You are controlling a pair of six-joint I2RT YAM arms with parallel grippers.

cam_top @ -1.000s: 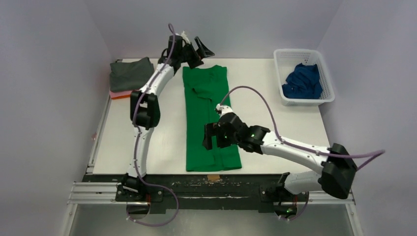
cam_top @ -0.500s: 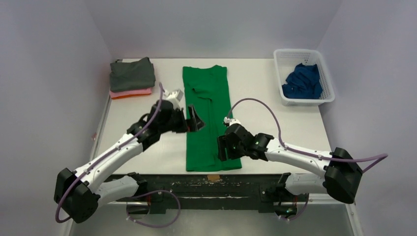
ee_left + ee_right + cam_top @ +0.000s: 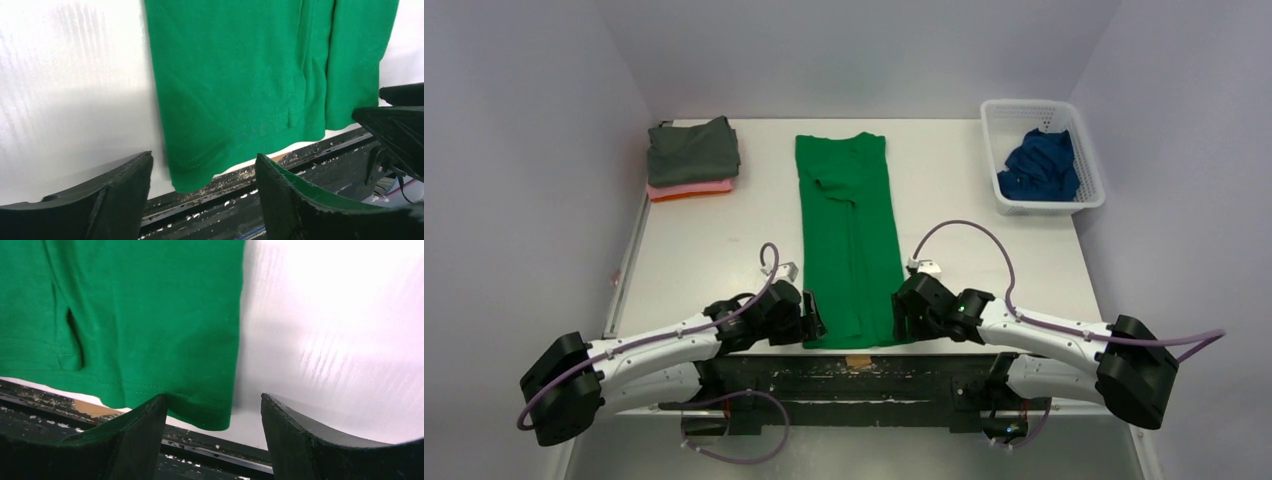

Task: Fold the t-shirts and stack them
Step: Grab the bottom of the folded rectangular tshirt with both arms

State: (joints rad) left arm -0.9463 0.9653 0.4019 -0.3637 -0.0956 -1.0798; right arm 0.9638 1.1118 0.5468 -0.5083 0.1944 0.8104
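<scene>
A bright green t-shirt [image 3: 849, 235] lies as a long narrow strip down the middle of the table, sleeves folded in, hem at the near edge. My left gripper [image 3: 812, 322] is open at the hem's near left corner [image 3: 192, 172], which lies between its fingers. My right gripper [image 3: 901, 318] is open at the near right corner [image 3: 210, 412], also between its fingers. A folded dark grey t-shirt [image 3: 691, 150] tops a stack over a pink one [image 3: 692, 186] and an orange one [image 3: 669, 195] at the back left. A royal blue t-shirt [image 3: 1038, 165] lies crumpled in the basket.
The white lattice basket [image 3: 1092, 160] stands at the back right. The table's near edge is a dark metal rail [image 3: 854, 375], showing just below the hem in both wrist views. Grey walls enclose the table on three sides.
My left arm has swung from the shirt's collar at the back down to the near left hem corner. My right gripper has moved from over the shirt to the near right corner.
</scene>
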